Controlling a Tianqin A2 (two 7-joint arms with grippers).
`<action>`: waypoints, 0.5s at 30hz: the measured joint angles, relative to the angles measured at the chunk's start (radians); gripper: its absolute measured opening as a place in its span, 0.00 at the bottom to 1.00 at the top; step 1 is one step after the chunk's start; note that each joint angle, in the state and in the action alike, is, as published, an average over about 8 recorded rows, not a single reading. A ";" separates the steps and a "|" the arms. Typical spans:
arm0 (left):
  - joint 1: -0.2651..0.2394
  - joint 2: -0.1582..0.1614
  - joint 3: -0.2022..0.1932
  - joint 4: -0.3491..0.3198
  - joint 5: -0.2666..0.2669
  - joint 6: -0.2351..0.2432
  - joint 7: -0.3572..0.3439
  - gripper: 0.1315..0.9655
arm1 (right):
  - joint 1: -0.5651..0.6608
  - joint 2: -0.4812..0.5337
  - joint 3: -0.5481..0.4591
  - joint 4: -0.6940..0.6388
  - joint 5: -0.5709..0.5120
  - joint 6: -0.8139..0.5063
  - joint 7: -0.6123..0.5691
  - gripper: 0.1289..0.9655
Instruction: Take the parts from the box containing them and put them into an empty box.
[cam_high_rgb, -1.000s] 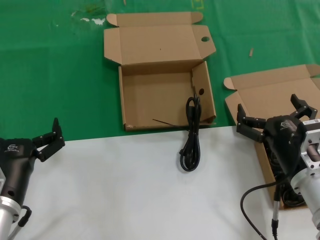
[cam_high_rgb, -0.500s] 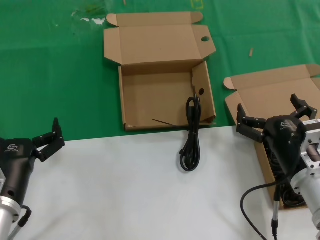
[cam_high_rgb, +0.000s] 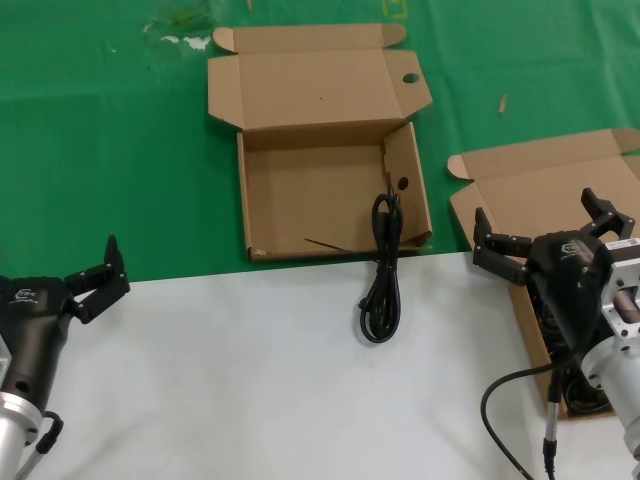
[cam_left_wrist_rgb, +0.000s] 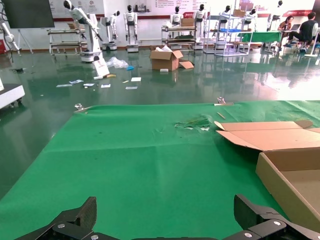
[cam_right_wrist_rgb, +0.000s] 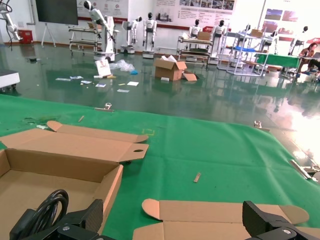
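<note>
The empty box (cam_high_rgb: 300, 195), with a round hole in its lid tab and in a side wall, lies open at the middle back. One part, a black cable bundle (cam_high_rgb: 383, 270), hangs over its front wall, half inside and half on the white table. The same bundle (cam_right_wrist_rgb: 42, 210) shows in the right wrist view. The box containing the parts (cam_high_rgb: 545, 185) sits at the far right, mostly hidden behind my right gripper (cam_high_rgb: 540, 222), which hovers open over it. Dark loops (cam_high_rgb: 585, 392) show low inside it. My left gripper (cam_high_rgb: 95, 280) stands open at the left table edge, holding nothing.
Green cloth (cam_high_rgb: 110, 150) covers the far half of the surface and a white tabletop (cam_high_rgb: 220, 380) the near half. My own thick black wire (cam_high_rgb: 505, 395) loops beside the right arm. A small scrap (cam_high_rgb: 503, 103) lies on the cloth at the back right.
</note>
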 joint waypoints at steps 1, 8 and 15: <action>0.000 0.000 0.000 0.000 0.000 0.000 0.000 1.00 | 0.000 0.000 0.000 0.000 0.000 0.000 0.000 1.00; 0.000 0.000 0.000 0.000 0.000 0.000 0.000 1.00 | 0.000 0.000 0.000 0.000 0.000 0.000 0.000 1.00; 0.000 0.000 0.000 0.000 0.000 0.000 0.000 1.00 | 0.000 0.000 0.000 0.000 0.000 0.000 0.000 1.00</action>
